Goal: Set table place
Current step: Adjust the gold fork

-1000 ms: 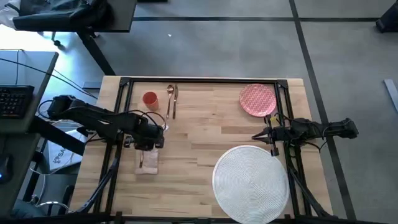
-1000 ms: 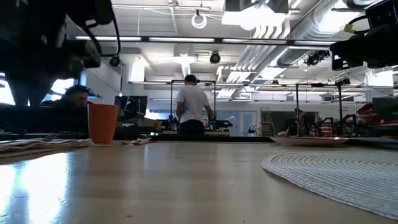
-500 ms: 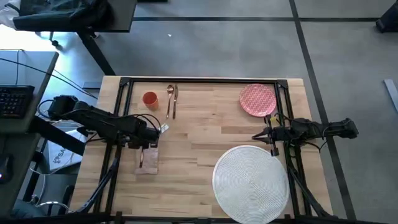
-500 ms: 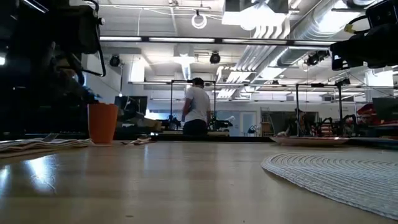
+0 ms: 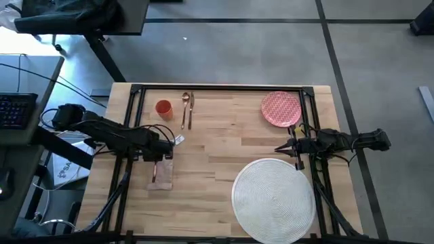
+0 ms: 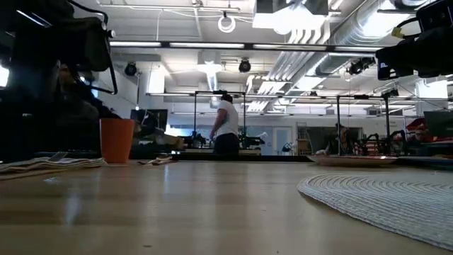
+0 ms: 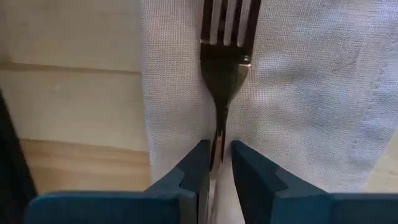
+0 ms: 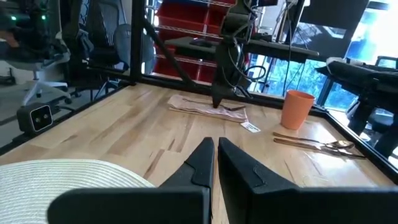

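My left gripper (image 7: 217, 163) is down over the napkin (image 5: 161, 175) on the left side of the tabletop (image 5: 217, 146), its two fingers nearly together around the thin handle of the gold fork (image 7: 222, 68). The wrist view shows the handle in the narrow gap between them, tines pointing away from me, the fork lying flat along the cloth. I take this as a grip at the handle so the tines stay clear and the fork can travel level.

My right gripper (image 5: 279, 148) waits with its fingers together, just beyond the far edge of the round white placemat (image 5: 273, 199), between it and the red-patterned plate (image 5: 281, 108).

The place is far from set, as I judge it: the placemat lies bare at the near right, the plate sits at the far right corner, and the orange cup (image 5: 163, 108) stands at the far left with the spoon and knife (image 5: 187, 110) just beside it. Everything is spread well apart from the placemat, where I expect it belongs.
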`<move>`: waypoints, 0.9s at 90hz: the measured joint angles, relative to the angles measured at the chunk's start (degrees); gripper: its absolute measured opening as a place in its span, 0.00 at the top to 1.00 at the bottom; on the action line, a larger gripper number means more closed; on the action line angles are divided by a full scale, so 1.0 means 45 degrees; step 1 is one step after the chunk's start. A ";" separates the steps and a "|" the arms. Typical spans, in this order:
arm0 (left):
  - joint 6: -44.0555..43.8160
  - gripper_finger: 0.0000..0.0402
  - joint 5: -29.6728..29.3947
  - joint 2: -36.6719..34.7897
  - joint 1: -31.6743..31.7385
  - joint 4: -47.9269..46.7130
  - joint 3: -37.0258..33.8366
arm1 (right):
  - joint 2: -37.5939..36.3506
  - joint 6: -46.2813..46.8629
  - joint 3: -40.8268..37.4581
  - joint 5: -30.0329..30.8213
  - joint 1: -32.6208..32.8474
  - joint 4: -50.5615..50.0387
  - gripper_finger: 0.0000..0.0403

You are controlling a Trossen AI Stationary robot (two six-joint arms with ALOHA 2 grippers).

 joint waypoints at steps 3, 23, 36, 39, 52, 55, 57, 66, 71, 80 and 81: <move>0.0007 0.92 0.0031 0.0000 0.0000 0.0004 0.0000 | 0.0000 -0.0002 0.0000 -0.0002 0.0000 -0.0005 1.00; 0.0032 0.99 0.0093 -0.0005 0.0000 -0.0478 0.0404 | 0.0000 -0.0002 -0.0001 -0.0002 0.0000 0.0001 1.00; 0.0368 0.99 0.0155 -0.0005 0.0000 -0.1303 0.1003 | 0.0000 -0.0002 -0.0001 0.0001 0.0000 0.0000 1.00; 0.0497 0.99 0.0212 -0.0005 0.0000 -0.1438 0.1174 | 0.0000 -0.0002 0.0000 0.0002 -0.0001 0.0000 1.00; 0.0967 1.00 0.0654 -0.0044 0.0000 -0.2099 0.2339 | 0.0000 -0.0002 0.0000 -0.0002 0.0000 -0.0005 1.00; 0.1069 1.00 0.0705 -0.0044 -0.0021 -0.2081 0.2724 | 0.0002 -0.0002 -0.0002 0.0002 0.0000 0.0000 1.00; 0.1138 1.00 0.0701 -0.0044 -0.0036 -0.2008 0.2993 | 0.0000 -0.0002 0.0000 0.0001 -0.0003 0.0000 1.00; 0.1563 1.00 0.0436 0.0165 -0.0018 -0.1236 0.4432 | 0.0000 -0.0002 0.0000 -0.0002 -0.0002 0.0000 1.00; 0.1768 1.00 -0.0045 0.0562 0.0106 -0.0899 0.5317 | 0.0000 -0.0002 -0.0004 0.0002 -0.0001 -0.0005 1.00; 0.2478 1.00 -0.0949 0.1870 0.0653 -0.0637 0.7114 | 0.0000 -0.0002 0.0000 0.0002 0.0000 -0.0004 1.00; 0.2624 1.00 -0.1012 0.2068 0.0739 -0.0568 0.7332 | 0.0002 -0.0002 -0.0002 0.0001 0.0000 -0.0005 1.00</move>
